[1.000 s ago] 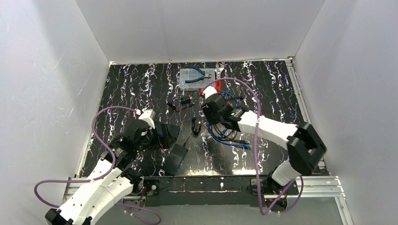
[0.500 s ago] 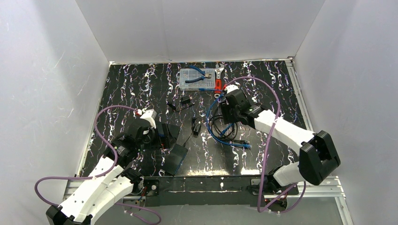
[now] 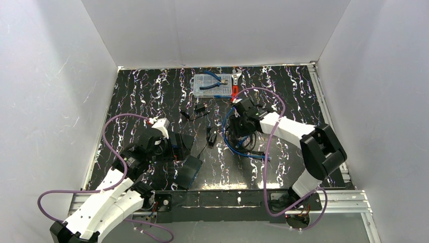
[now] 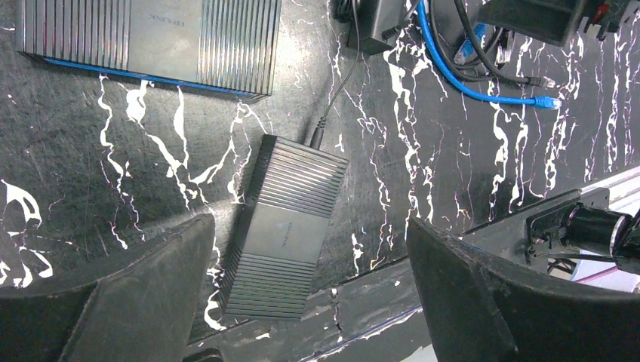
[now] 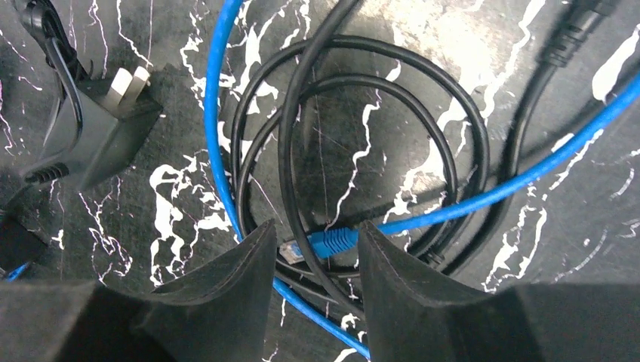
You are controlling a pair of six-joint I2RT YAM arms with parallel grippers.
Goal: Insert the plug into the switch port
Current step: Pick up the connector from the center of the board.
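From above, the left gripper (image 3: 172,147) hangs over the near-left of the table (image 3: 141,96). It is beside the switch (image 3: 187,170), which lies by the near edge with a larger black box (image 3: 180,143) just beyond it. The right gripper (image 3: 236,126) is down over a coil of blue cable (image 3: 249,153) at centre. A clear parts box (image 3: 211,85) sits at the far side.

Left wrist: the left gripper (image 4: 307,224) gapes wide with nothing in it. The ribbed switch (image 4: 287,226) lies flat on the table below, a black lead (image 4: 336,90) plugged into one end. Its port cannot be seen.

Right wrist: the right gripper (image 5: 315,230), jaws half parted, straddles the blue plug (image 5: 326,242). The plug lies on the table under a strand of black cable; whether the fingers touch it cannot be told. A power adapter (image 5: 98,128) lies to the left.
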